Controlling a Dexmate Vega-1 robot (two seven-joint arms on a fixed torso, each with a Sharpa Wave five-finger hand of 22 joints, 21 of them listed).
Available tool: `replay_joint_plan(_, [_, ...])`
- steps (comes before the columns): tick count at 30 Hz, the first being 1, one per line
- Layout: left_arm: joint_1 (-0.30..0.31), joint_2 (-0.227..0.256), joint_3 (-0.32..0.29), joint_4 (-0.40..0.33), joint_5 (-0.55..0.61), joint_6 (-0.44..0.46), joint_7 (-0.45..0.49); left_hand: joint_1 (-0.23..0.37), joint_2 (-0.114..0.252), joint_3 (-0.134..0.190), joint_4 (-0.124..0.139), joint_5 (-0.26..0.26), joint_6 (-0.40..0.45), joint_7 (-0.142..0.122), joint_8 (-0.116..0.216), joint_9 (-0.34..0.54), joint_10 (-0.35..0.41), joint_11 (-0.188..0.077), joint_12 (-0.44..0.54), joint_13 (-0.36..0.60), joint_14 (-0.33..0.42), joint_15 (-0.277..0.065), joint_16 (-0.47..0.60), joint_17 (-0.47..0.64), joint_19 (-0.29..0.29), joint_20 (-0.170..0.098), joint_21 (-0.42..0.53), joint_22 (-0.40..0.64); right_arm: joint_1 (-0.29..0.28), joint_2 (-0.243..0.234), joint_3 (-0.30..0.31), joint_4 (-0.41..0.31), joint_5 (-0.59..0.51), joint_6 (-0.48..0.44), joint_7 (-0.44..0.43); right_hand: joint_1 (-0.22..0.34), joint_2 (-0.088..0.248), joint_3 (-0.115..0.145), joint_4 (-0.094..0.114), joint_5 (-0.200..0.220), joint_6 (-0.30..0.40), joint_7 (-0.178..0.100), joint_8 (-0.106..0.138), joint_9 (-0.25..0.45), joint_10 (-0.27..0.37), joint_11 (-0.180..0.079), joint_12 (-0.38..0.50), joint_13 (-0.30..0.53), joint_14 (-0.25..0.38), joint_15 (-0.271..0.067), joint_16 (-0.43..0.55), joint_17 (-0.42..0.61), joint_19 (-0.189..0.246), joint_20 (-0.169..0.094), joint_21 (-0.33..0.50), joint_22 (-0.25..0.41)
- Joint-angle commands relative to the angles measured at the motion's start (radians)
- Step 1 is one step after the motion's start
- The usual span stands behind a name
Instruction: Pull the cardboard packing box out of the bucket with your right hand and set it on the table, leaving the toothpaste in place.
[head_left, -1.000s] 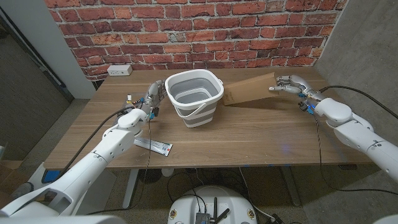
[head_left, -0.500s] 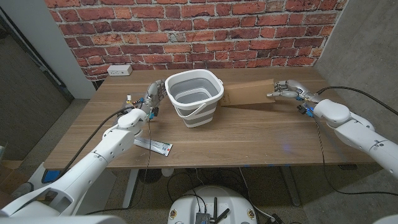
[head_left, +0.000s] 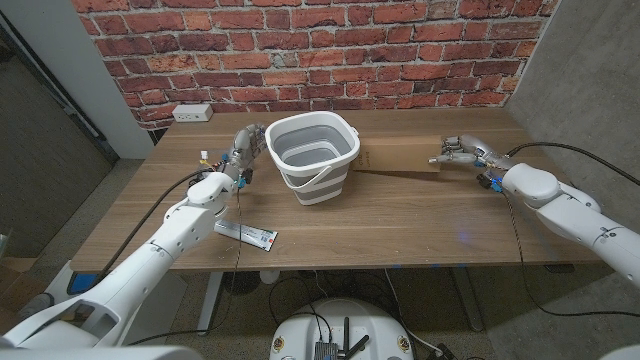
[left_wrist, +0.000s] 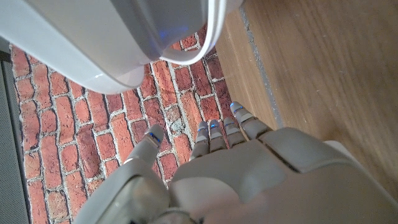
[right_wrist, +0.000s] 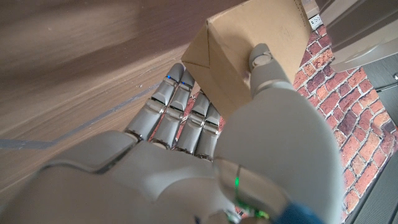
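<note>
The box (head_left: 400, 156) is matt brown cardboard. The bucket (head_left: 311, 152) looks like smooth plastic, white with grey walls. The table (head_left: 400, 215) is wood, grained, satin. The hands (right_wrist: 186, 162) are smooth grey plastic; the brick wall (head_left: 300, 50) is rough.

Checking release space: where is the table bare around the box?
Bare wood runs in front of the cardboard box, between the bucket and the right hand, to the near edge. The left side is crowded: left hand and toothpaste.

Brown cardboard box (head_left: 402, 156) lies flat on the table beside the grey bucket (head_left: 311, 155).
</note>
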Motion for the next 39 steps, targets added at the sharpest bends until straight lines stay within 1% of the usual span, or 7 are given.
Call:
replay_joint_plan(1, [0.023,-0.01,-0.017,-0.004,-0.014,-0.027,0.013,-0.009,0.051,0.003,0.0,-0.003,0.007,-0.006,0.002,0.004,0.005,-0.003,-0.001,0.002,0.002,0.002,0.0,0.003,0.009,-0.034,0.0,0.004,-0.029,-0.01,-0.016,-0.025,-0.037,-0.059,-0.052,0.097,0.095,-0.008,0.0,0.006,0.106,-0.115,0.001,0.016,0.022,-0.036,0.004,0.008,-0.02,-0.151,-0.005,0.005,-0.011,-0.114,-0.003,0.003])
replay_joint_plan(7, [0.035,-0.006,-0.021,-0.014,-0.015,-0.03,0.018,-0.01,0.051,0.003,0.0,-0.002,0.007,-0.007,0.002,0.004,0.005,-0.002,-0.001,0.002,0.002,0.002,0.0,0.003,0.009,-0.035,0.0,0.004,-0.04,-0.029,-0.019,-0.045,-0.045,-0.082,-0.05,0.1,0.09,-0.015,0.002,0.007,0.079,-0.12,-0.013,0.016,-0.003,-0.044,-0.004,0.012,-0.047,-0.146,-0.014,0.01,-0.018,-0.104,-0.006,0.002])
replay_joint_plan(16, [0.054,-0.003,-0.022,-0.034,-0.02,-0.024,0.027,-0.01,0.052,0.003,0.0,-0.002,0.008,-0.004,0.003,0.004,0.005,-0.003,-0.001,0.002,0.002,0.002,0.0,0.003,0.009,-0.035,0.0,0.004,-0.04,-0.05,-0.026,-0.066,-0.055,-0.087,-0.026,0.096,0.081,-0.035,0.009,0.006,0.016,-0.127,-0.045,0.016,-0.077,-0.048,-0.021,0.021,-0.127,-0.137,-0.035,0.028,-0.045,-0.088,-0.018,-0.002])
replay_joint_plan(26, [0.085,0.0,-0.032,-0.053,-0.024,-0.044,0.032,-0.01,0.054,0.004,0.001,-0.002,0.01,-0.003,0.003,0.004,0.005,-0.004,-0.001,0.002,0.003,0.002,0.0,0.003,0.009,-0.034,0.0,0.004,-0.025,-0.063,-0.037,-0.077,-0.05,-0.097,0.028,0.072,0.07,-0.06,0.018,0.002,-0.096,-0.121,-0.096,0.016,-0.167,-0.022,-0.032,0.021,-0.197,-0.122,-0.054,0.05,-0.061,-0.062,-0.028,-0.005])
replay_joint_plan(29, [0.088,0.004,-0.034,-0.06,-0.022,-0.04,0.039,-0.01,0.054,0.004,0.001,-0.002,0.01,-0.003,0.003,0.004,0.006,0.0,-0.001,0.002,0.003,0.004,0.0,0.003,0.009,-0.033,0.0,0.004,-0.022,-0.064,-0.039,-0.081,-0.05,-0.101,0.035,0.068,0.066,-0.068,0.017,-0.002,-0.139,-0.122,-0.116,0.017,-0.223,-0.012,-0.038,0.018,-0.226,-0.106,-0.061,0.059,-0.071,-0.052,-0.033,-0.006])
replay_joint_plan(36, [0.089,0.004,-0.038,-0.053,-0.027,-0.052,0.027,-0.01,0.054,0.004,0.002,-0.002,0.01,-0.003,0.003,0.004,0.006,-0.001,-0.001,0.002,0.003,0.003,0.0,0.003,0.009,-0.034,0.0,0.004,-0.004,-0.063,-0.048,-0.079,-0.045,-0.116,0.065,0.06,0.061,-0.078,0.019,-0.009,-0.2,-0.114,-0.142,0.018,-0.28,-0.001,-0.038,0.015,-0.256,-0.09,-0.068,0.067,-0.087,-0.034,-0.04,-0.007])
replay_joint_plan(39, [0.086,0.003,-0.038,-0.048,-0.028,-0.048,0.026,-0.01,0.054,0.005,0.002,-0.002,0.01,-0.004,0.003,0.004,0.006,-0.001,-0.001,0.002,0.003,0.003,0.0,0.003,0.009,-0.033,0.0,0.004,0.006,-0.065,-0.051,-0.076,-0.034,-0.121,0.093,0.058,0.059,-0.084,0.018,-0.014,-0.238,-0.118,-0.159,0.018,-0.325,0.008,-0.038,0.013,-0.289,-0.067,-0.081,0.068,-0.094,-0.018,-0.043,-0.007])
